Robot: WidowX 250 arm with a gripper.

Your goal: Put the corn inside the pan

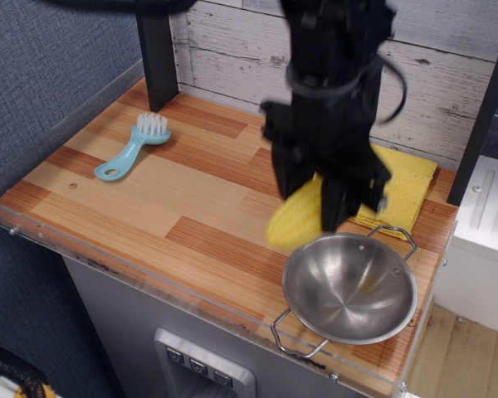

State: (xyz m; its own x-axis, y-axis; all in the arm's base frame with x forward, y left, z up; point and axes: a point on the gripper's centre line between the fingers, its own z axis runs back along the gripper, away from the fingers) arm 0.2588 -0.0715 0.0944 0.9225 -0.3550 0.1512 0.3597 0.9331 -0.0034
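Observation:
My black gripper [309,214] is shut on the yellow corn [293,220] and holds it in the air, tilted, its lower end over the wood just left of the pan's rim. The image of the arm and corn is motion-blurred. The shiny steel pan [350,287] with two wire loop handles stands empty at the front right of the table, below and right of the corn.
A folded yellow cloth [402,184] lies at the back right, partly behind the arm. A light-blue brush [133,148] lies at the back left. A black post [158,50] stands at the back. A clear plastic rim [149,286] runs along the table's front edge.

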